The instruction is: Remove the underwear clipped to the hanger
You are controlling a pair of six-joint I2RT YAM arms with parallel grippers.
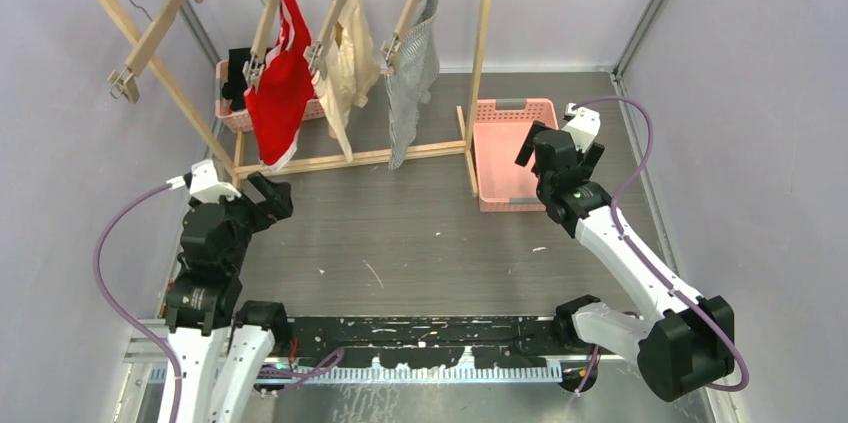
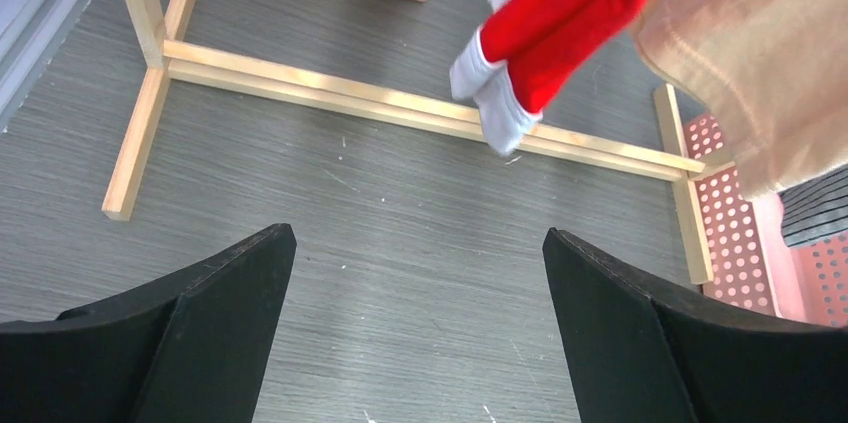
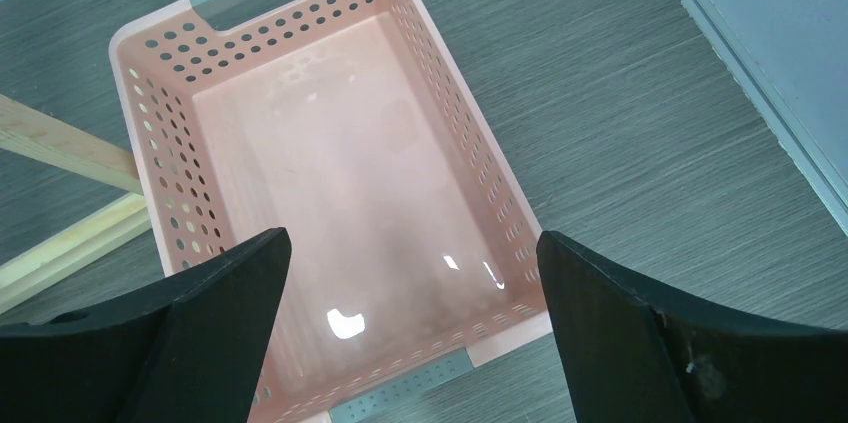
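Red underwear (image 1: 280, 93), cream underwear (image 1: 352, 53) and grey striped underwear (image 1: 412, 68) hang clipped to hangers (image 1: 268, 18) on a wooden rack (image 1: 482, 33); both sets of jaws gape, empty.

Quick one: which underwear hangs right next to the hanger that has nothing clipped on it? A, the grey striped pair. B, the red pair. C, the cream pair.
B: in the top view the red pair hangs directly beside the bare hanger, while the cream pair and the grey striped pair hang further along to the right.
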